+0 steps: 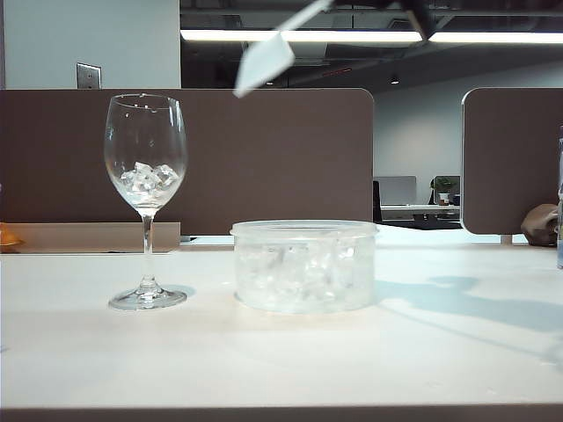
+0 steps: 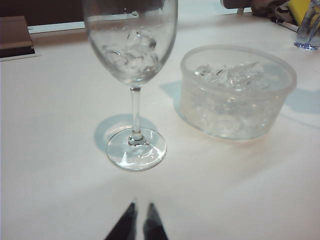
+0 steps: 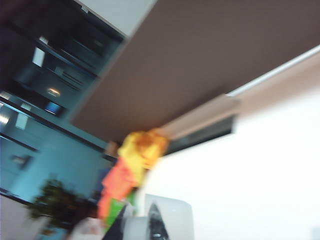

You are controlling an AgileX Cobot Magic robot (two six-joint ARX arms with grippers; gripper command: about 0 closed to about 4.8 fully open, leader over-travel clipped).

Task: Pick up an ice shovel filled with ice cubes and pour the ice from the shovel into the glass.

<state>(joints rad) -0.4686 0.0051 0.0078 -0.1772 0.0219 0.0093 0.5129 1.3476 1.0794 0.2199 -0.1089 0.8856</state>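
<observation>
The glass [image 1: 145,176] stands on the left of the white table [image 1: 281,360] with several ice cubes [image 1: 149,178] in its bowl. High above and to its right hangs the ice shovel [image 1: 263,61], bowl tilted down toward the glass, and no cubes show on it. In the blurred right wrist view my right gripper [image 3: 137,224] is shut on the ice shovel [image 3: 172,217]. In the exterior view that gripper is almost wholly above the top edge. My left gripper [image 2: 141,212] hovers low over the table in front of the glass [image 2: 131,50], shut and empty.
A low round plastic tub [image 1: 303,264] full of ice sits just right of the glass. A clear bottle [image 2: 309,27] stands at the far right. Brown partitions [image 1: 264,149] close off the back. An orange and yellow object [image 3: 140,150] lies at the far left edge.
</observation>
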